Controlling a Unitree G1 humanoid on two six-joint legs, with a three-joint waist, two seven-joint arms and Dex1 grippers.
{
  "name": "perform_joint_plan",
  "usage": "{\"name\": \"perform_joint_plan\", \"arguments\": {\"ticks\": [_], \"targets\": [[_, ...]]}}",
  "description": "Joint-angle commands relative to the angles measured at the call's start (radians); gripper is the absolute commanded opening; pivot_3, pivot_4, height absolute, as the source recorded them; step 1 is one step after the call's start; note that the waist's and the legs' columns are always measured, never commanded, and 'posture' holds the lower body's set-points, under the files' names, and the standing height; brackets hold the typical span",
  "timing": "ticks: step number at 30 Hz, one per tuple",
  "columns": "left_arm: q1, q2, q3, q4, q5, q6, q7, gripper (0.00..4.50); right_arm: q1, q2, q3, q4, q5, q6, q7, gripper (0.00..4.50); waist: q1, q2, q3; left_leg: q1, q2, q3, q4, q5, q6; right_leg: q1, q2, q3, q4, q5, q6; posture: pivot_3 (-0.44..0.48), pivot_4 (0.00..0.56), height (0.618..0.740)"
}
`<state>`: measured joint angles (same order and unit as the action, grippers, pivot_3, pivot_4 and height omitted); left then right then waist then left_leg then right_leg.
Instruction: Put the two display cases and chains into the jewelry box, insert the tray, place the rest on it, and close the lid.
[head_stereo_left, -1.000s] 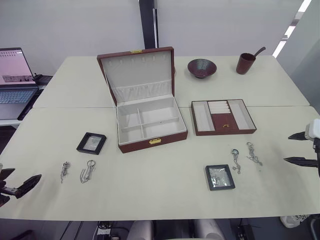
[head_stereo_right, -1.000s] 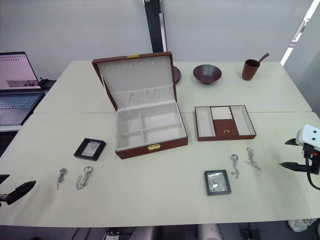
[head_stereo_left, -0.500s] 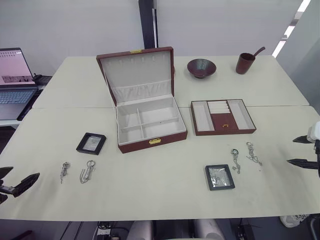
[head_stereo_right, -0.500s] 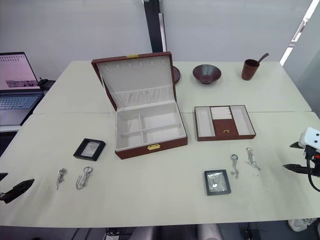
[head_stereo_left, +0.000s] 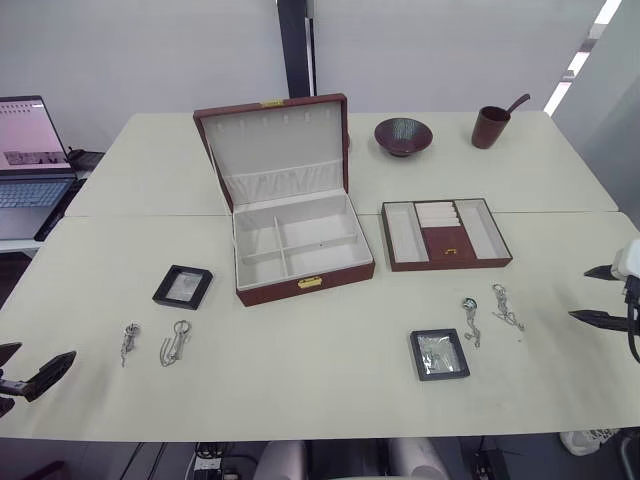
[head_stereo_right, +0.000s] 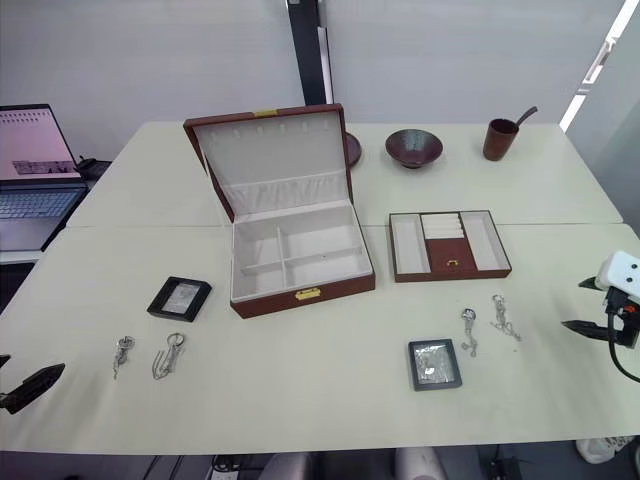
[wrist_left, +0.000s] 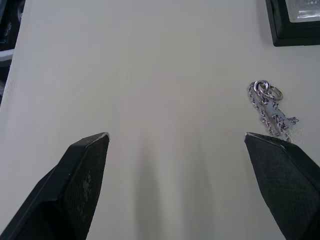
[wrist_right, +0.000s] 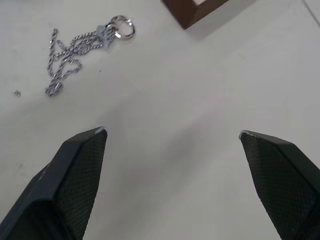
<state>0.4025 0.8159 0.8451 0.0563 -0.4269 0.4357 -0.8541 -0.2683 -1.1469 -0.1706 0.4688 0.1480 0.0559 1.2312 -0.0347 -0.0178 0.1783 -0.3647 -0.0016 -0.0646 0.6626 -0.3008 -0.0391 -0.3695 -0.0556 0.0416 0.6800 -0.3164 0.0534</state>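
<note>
Left wrist view shows the left gripper (wrist_left: 177, 137) spread wide over bare table (head_stereo_left: 330, 390), holding nothing, a short chain (wrist_left: 270, 112) just beside one finger. The right gripper (wrist_right: 172, 134) is likewise wide open and empty near another chain (wrist_right: 80, 47). No writing is legible anywhere. Centre table, the jewelry box (head_stereo_left: 300, 255) stands with its lid (head_stereo_left: 275, 145) raised; the tray (head_stereo_left: 445, 233) sits to its right, one display case (head_stereo_left: 183, 286) left of the box, the other display case (head_stereo_left: 439, 354) right, nearer the table's front edge. A bowl (head_stereo_left: 403, 135), cup (head_stereo_left: 491, 126) and laptop (head_stereo_left: 30, 165) stand well apart.
</note>
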Motion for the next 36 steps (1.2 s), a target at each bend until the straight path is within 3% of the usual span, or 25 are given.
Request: {"name": "perform_joint_plan", "arguments": {"ticks": [1,5,8,12,20,22,29,36], "targets": [[-0.044,0.0,0.029,-0.086,-0.053,0.06,0.051,4.48,-0.085,0.039,-0.054,-0.086,0.073,0.12,-0.075,4.5,0.0,0.0,0.0,0.0,0.0,0.0,0.0,0.0,0.0,0.0,0.0,0.0,0.0,0.0,0.0,0.0,0.15,0.74],[-0.12,0.003,-0.018,-0.141,-0.09,0.128,0.083,4.48,-0.165,0.095,-0.028,-0.169,0.094,0.172,-0.111,4.5,0.002,0.0,0.0,0.0,0.0,-0.001,0.0,0.0,0.0,0.0,0.0,0.0,0.0,0.001,0.0,0.0,0.15,0.74],[-0.204,0.004,-0.09,-0.219,-0.118,0.196,0.123,3.6,-0.257,0.169,0.039,-0.265,0.088,0.211,-0.148,3.88,0.002,0.0,0.0,0.0,0.0,-0.001,0.0,0.0,0.0,0.0,0.0,0.0,0.0,0.001,0.0,0.0,0.15,0.74],[-0.294,0.01,-0.215,-0.258,-0.093,0.226,0.152,2.37,-0.361,0.299,0.144,-0.315,0.051,0.259,-0.199,2.52,0.001,0.0,0.0,-0.001,0.0,-0.001,0.0,0.0,0.0,-0.001,0.0,0.0,0.0,0.001,0.0,0.0,0.15,0.74],[-0.505,0.003,-0.395,-0.181,-0.036,0.306,0.25,0.0,-0.477,0.497,0.346,-0.198,-0.08,0.215,-0.237,0.5,0.002,-0.001,0.0,-0.003,-0.003,-0.002,0.0,0.0,-0.001,-0.005,0.001,-0.001,0.0,0.001,0.0,0.0,0.15,0.74],[-0.529,0.001,-0.411,-0.164,-0.034,0.322,0.256,0.0,-0.5,0.531,0.37,-0.154,-0.103,0.201,-0.247,0.04,0.002,-0.001,0.0,-0.004,-0.004,-0.001,0.0,0.0,-0.001,-0.006,0.001,-0.001,0.0,0.001,0.0,0.0,0.15,0.74],[-0.625,-0.037,-0.514,-0.132,-0.015,0.343,0.271,0.0,-0.59,0.644,0.427,0.037,-0.167,0.104,-0.257,0.01,0.0,-0.001,0.0,-0.01,-0.004,-0.001,0.001,0.002,-0.004,-0.013,0.001,-0.001,0.001,0.001,-0.001,0.0,0.15,0.74],[-0.697,-0.063,-0.607,-0.074,0.019,0.325,0.265,0.0,-0.608,0.697,0.436,0.077,-0.183,0.075,-0.239,0.01,-0.002,-0.002,-0.001,-0.017,-0.004,-0.002,0.003,0.004,-0.006,-0.019,0.001,-0.002,0.002,0.003,0.0,0.0,0.15,0.74]]}}
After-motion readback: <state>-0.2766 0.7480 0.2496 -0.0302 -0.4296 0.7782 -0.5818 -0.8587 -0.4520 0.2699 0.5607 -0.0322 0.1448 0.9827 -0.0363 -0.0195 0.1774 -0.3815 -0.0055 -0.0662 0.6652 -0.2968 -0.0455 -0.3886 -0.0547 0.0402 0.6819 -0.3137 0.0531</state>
